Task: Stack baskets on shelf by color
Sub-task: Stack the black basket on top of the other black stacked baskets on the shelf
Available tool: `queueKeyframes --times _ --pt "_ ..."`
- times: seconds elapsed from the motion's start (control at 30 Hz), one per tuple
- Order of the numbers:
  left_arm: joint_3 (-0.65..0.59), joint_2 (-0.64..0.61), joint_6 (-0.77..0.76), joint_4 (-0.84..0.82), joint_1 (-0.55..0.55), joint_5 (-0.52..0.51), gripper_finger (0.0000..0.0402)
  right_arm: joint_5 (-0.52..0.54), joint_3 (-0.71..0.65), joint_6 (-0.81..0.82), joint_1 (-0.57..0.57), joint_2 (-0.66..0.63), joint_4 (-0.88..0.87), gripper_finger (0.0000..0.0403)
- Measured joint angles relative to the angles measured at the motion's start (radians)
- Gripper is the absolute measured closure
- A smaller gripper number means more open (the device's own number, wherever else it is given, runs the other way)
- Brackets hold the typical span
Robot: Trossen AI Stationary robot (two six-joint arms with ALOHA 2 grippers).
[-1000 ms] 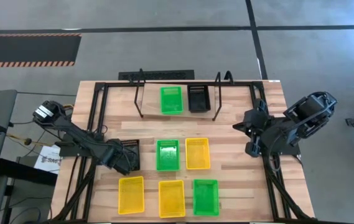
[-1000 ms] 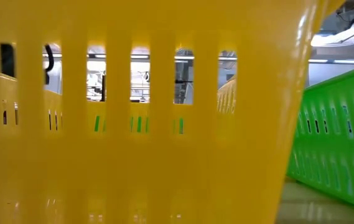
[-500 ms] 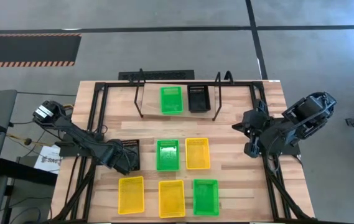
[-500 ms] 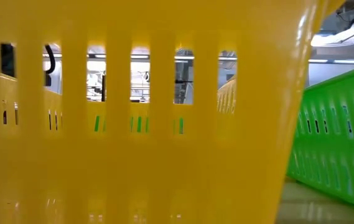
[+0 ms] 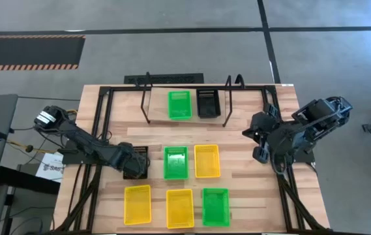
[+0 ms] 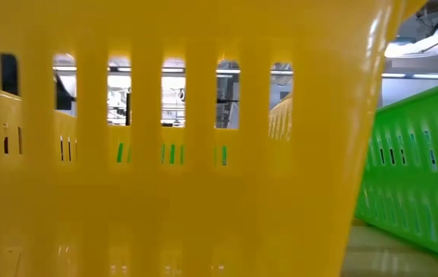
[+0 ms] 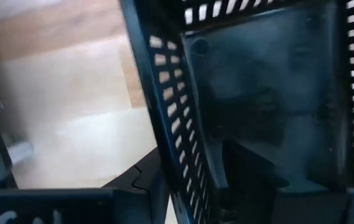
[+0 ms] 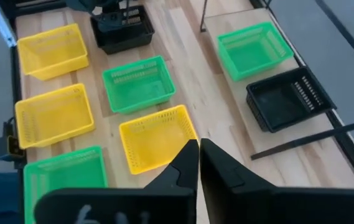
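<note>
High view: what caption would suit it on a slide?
Left gripper at a black basket; six baskets await, two sit on the shelf.

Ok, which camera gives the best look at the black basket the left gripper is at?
The left wrist view: the black basket fills it, perforated wall and floor up close. The high view shows it small beside the green basket, partly under the left gripper. The right wrist view shows it far off. The low view doesn't show it.

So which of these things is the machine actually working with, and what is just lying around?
In the job: yellow baskets, green baskets, black baskets, the shelf, left claw at the loose black basket, right claw waiting.

Just lying about: papers and cables beside the table.
</note>
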Motion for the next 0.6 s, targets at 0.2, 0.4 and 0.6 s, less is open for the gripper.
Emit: queueKeyframes --times 0.2,0.4,0.6 --pt "0.0 0.0 0.175 0.003 0.088 0.033 0.0354 -0.001 0.0 0.02 -0.02 0.007 0.0 0.0373" --pt "0.001 -0.002 0.269 0.009 0.143 0.062 0.0398 -0.011 0.0 0.046 -0.022 0.008 0.0 0.0395" --pt "0.0 -0.043 0.329 0.064 0.163 0.047 0.0401 -0.015 0.0 0.057 -0.015 0.008 0.0 0.04"
